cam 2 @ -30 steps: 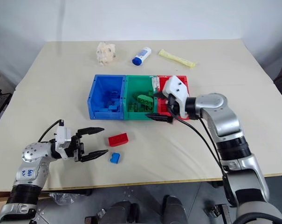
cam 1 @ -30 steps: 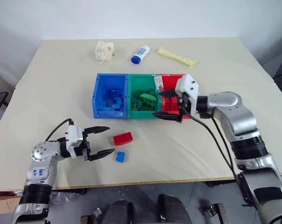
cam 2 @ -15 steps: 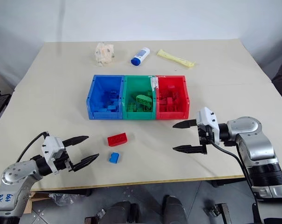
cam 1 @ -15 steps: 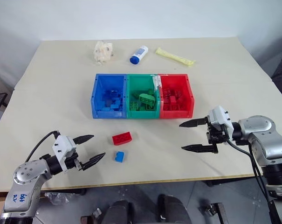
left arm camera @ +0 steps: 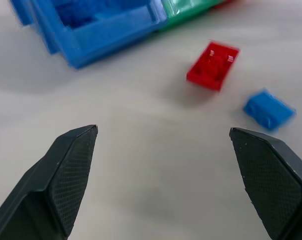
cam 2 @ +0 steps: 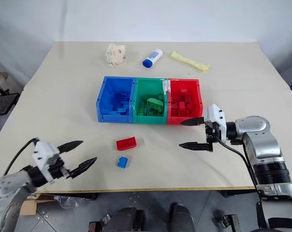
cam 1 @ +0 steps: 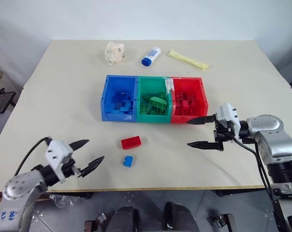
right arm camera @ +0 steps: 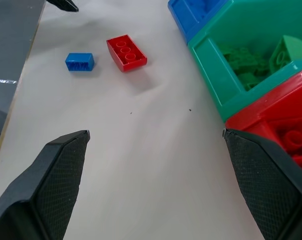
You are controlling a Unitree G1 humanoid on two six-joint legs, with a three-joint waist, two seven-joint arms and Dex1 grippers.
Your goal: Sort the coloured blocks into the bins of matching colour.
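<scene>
Between picks: two blocks left on the table in front of the bins (cam 1: 153,119), a red oblong block (cam 1: 131,142) and, just nearer, a small blue block (cam 1: 128,161). Left gripper (cam 1: 86,155) and right gripper (cam 1: 201,132) both empty, fingers spread wide, each well apart from the blocks. Next, probably: reach to one block, close on it, carry to the matching bin.

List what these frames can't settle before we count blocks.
- Blue bin: head views, blocks inside overlap and its near wall hides the lowest; count unclear.
- Red bin: right wrist view, cut off by the frame edge.
- Crumpled pale object: head views, too small to identify.
- Blue block: left wrist view, blurred, studs unreadable.
</scene>
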